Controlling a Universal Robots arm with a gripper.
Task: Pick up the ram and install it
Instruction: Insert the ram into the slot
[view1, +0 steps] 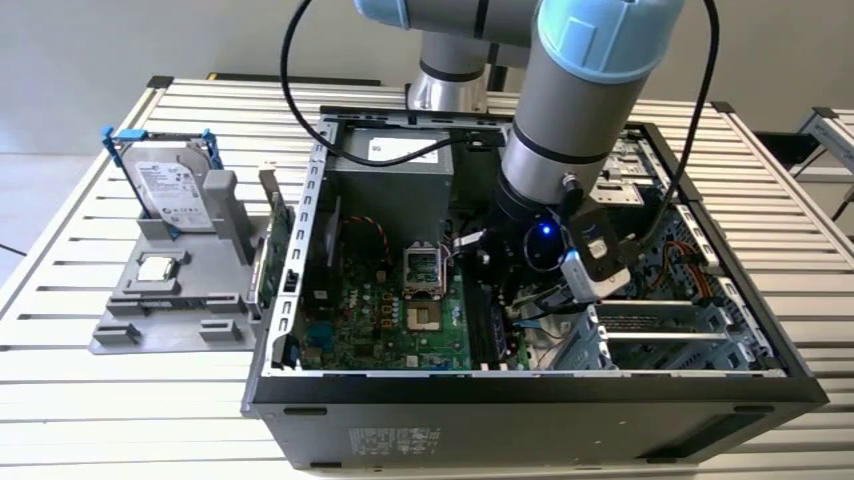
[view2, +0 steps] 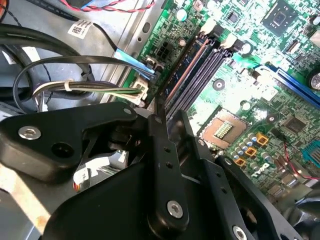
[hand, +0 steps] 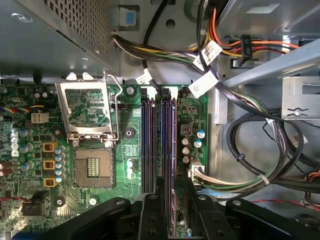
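The ram (hand: 168, 150) is a slim dark stick standing on edge along one of the motherboard's black slots (hand: 148, 150), beside the open processor socket (hand: 92, 167). My gripper (hand: 169, 202) is down inside the computer case, and its black fingers (hand: 151, 215) close on the stick's near end from both sides. In the second wrist view the ram (view2: 187, 70) runs away from the fingertips (view2: 160, 117) along the slot. The exterior view has the arm's wrist (view1: 541, 235) low over the green motherboard (view1: 387, 320).
Bundled cables (hand: 250, 165) and the case's metal drive bay (hand: 300, 100) lie close beside the slots. Outside the case, a grey holder (view1: 174, 300) carries a hard drive in a blue frame (view1: 174, 185), a small square chip (view1: 158, 268) and a green card (view1: 278, 250).
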